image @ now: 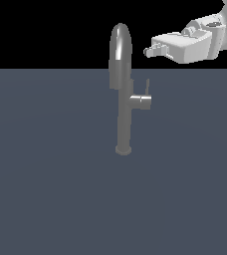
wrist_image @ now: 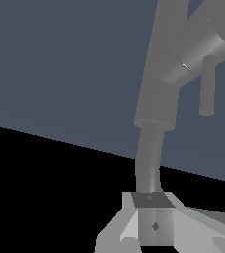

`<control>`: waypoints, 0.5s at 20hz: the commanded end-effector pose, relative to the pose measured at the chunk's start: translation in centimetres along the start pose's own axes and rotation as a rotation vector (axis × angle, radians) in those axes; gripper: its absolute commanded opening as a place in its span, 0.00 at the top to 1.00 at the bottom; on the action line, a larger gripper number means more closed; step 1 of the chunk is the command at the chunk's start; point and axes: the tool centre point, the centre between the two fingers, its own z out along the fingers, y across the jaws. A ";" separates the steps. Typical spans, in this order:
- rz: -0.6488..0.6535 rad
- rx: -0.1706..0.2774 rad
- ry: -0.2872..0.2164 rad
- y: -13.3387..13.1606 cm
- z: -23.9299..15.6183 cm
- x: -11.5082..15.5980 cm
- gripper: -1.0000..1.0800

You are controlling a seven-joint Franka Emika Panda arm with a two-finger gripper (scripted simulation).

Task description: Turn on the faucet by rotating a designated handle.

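Smooth grey metal faucet (image: 123, 99), arched spout, thin rod handle (image: 147, 86) below white blocky gripper (image: 149, 50), empty, opening indiscernible.

We see the faucet (image: 123, 99) in plain grey metal with a pale sheen along its arched spout, the handle (image: 147, 86) the same grey. The gripper (image: 150, 50) is white with darker grey fingertips. The floor (image: 46, 174) is flat slate blue, unpatterned.

Exterior view level and fairly distant, facing the upright faucet (image: 123, 99), wrist view close (tilted), sharing faucet and handle (wrist_image: 207, 85) with it.
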 end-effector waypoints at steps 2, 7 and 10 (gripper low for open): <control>0.080 0.081 -0.066 0.0 0.0 2.5 1.00; 0.169 0.169 -0.139 0.3 0.3 5.3 1.00; 0.208 0.208 -0.171 0.5 0.6 6.5 1.00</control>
